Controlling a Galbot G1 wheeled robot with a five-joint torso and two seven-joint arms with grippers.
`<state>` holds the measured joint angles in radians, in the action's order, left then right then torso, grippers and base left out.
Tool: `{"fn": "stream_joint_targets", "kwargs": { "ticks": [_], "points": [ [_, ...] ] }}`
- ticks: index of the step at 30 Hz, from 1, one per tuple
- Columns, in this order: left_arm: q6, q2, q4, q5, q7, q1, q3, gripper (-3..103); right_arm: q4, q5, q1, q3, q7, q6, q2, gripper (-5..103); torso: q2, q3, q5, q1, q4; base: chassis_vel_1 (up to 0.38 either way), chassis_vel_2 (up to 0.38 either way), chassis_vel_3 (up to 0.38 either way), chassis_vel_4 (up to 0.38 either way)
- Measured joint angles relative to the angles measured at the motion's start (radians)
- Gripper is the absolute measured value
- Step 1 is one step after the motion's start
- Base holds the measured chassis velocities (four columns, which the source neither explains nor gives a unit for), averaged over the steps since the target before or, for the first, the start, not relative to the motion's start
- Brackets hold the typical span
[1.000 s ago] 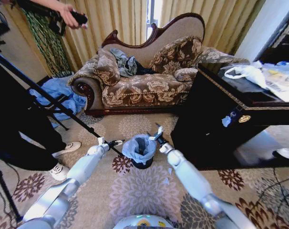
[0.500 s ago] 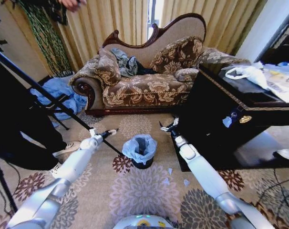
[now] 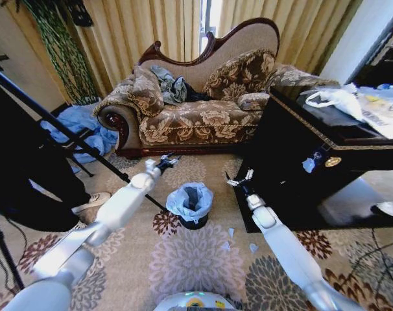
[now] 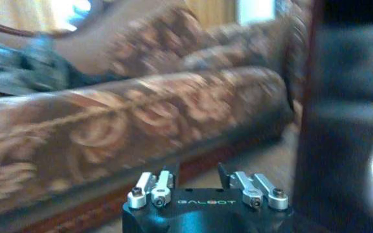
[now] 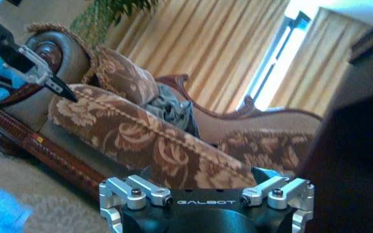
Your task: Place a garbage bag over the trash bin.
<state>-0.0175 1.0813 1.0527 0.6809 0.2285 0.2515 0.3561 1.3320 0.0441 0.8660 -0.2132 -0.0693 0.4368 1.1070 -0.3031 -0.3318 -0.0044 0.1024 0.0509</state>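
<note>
**Two grippers clear of the lined bin**

Both arms reach forward over the carpet, one on each side of the bin. The bin stands upright between them, nearer the robot than either fingertip, with the bag draped in its mouth and folded over the rim. The left gripper hangs beyond the bin toward the sofa; its fingers look close together and hold nothing, though I cannot tell the gap for certain. The right gripper sits beside the dark cabinet, fingers spread and empty. Judged from here, the right one lies slightly nearer the rim, and any further tucking means drawing back and down toward the bin.
</note>
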Motion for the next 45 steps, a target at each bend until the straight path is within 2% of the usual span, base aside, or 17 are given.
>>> {"fn": "stream_joint_targets", "kwargs": {
  "ticks": [1,2,4,5,7,8,10,13,15,17,21,26,35,37,38,42,45],
  "points": [
    [0.0,0.0,0.0,0.0,0.0,0.0,0.0,40,0.0,0.0,0.0,0.0,0.0,0.0,0.0,100,0.0,0.0,0.0,0.0,0.0,0.0,0.0,0.0,0.0],
    [0.045,-0.009,0.012,0.002,0.02,-0.025,0.061,34,0.021,-0.006,0.037,-0.026,0.002,-0.003,-0.004,100,0.0,0.0,-0.0004,0.0,-0.0001,0.0,0.0,0.0,0.0],
    [0.087,-0.013,0.01,0.011,0.054,-0.064,0.126,30,0.04,-0.008,0.079,-0.057,0.003,-0.003,-0.005,100,0.0,0.0,-0.0002,0.0,-0.0006,0.0,0.0,0.0,0.0],
    [0.111,-0.011,0.002,0.02,0.085,-0.089,0.161,34,0.048,-0.008,0.1,-0.074,0.005,-0.003,-0.005,100,0.0,0.0,-0.0002,0.0,-0.0008,0.0,0.0,0.0,0.0],
    [0.128,-0.01,-0.003,0.027,0.101,-0.105,0.186,35,0.051,-0.008,0.113,-0.087,0.007,-0.002,-0.004,100,0.0,0.0,-0.0003,0.0,-0.0008,0.0,0.0,0.0,0.0],
    [0.191,-0.001,-0.015,0.023,0.16,-0.146,0.257,37,0.049,-0.007,0.139,-0.124,0.01,0.013,0.003,100,0.0,0.0,-0.0004,0.0,-0.0002,0.0,0.0,0.0,0.0],
    [0.227,0.001,-0.013,0.008,0.182,-0.158,0.299,44,0.042,-0.004,0.15,-0.141,0.012,0.025,0.007,100,0.0,0.0,-0.0002,0.0,-0.0003,0.0,0.0,0.0,0.0],
    [0.249,0.0,-0.002,-0.016,0.194,-0.16,0.344,51,0.039,-0.003,0.157,-0.153,0.013,0.029,0.011,100,0.0,0.0,-0.0007,0.0,-0.0005,0.0,0.0,0.0,0.0],
    [0.258,-0.004,0.009,-0.037,0.198,-0.16,0.36,51,0.036,-0.002,0.158,-0.156,0.013,0.03,0.012,100,0.0,0.0,-0.0008,0.0,-0.0005,0.0,0.0,0.0,0.0],
    [0.269,-0.02,0.039,-0.105,0.21,-0.154,0.386,53,0.024,0.001,0.157,-0.16,0.013,0.035,0.015,100,0.0,0.0,-0.0005,0.0,-0.0005,0.0,0.0,0.0,0.0],
    [0.256,-0.032,0.043,-0.208,0.223,-0.152,0.396,55,0.009,0.004,0.149,-0.158,0.013,0.038,0.016,100,0.0,0.0,-0.0006,0.0,-0.0007,0.0,0.0,0.0,0.0],
    [0.22,-0.031,-0.005,-0.304,0.24,-0.156,0.395,51,-0.012,0.013,0.139,-0.151,0.012,0.04,0.023,100,0.0,0.0,-0.0004,0.0,-0.0005,0.0,0.0,0.0,0.0],
    [0.186,-0.016,-0.073,-0.35,0.253,-0.149,0.373,41,-0.037,0.039,0.127,-0.147,0.009,0.052,0.033,100,0.0,0.0,-0.0006,0.0,-0.0004,0.0,0.0,0.0,0.0],
    [0.171,-0.009,-0.09,-0.365,0.256,-0.148,0.364,30,-0.044,0.049,0.128,-0.148,0.007,0.06,0.038,100,0.0,0.0,-0.0005,0.0,-0.0005,0.0,0.0,0.0,0.0],
    [0.171,-0.009,-0.09,-0.365,0.256,-0.148,0.364,30,-0.044,0.049,0.128,-0.148,0.007,0.06,0.038,100,0.0,0.0,-0.0005,0.0,-0.0005,0.0,0.0,0.0,0.0],
    [0.152,0.011,-0.122,-0.369,0.256,-0.149,0.342,9,-0.05,0.068,0.136,-0.152,0.002,0.075,0.045,100,0.0,0.0,-0.0005,0.0,-0.0004,0.0,0.0,0.0,0.0],
    [0.144,0.023,-0.137,-0.368,0.253,-0.149,0.327,2,-0.051,0.072,0.14,-0.154,0.001,0.079,0.045,100,0.0,0.0,-0.0005,0.0,-0.0004,0.0,0.0,0.0,0.0]
  ]
}}
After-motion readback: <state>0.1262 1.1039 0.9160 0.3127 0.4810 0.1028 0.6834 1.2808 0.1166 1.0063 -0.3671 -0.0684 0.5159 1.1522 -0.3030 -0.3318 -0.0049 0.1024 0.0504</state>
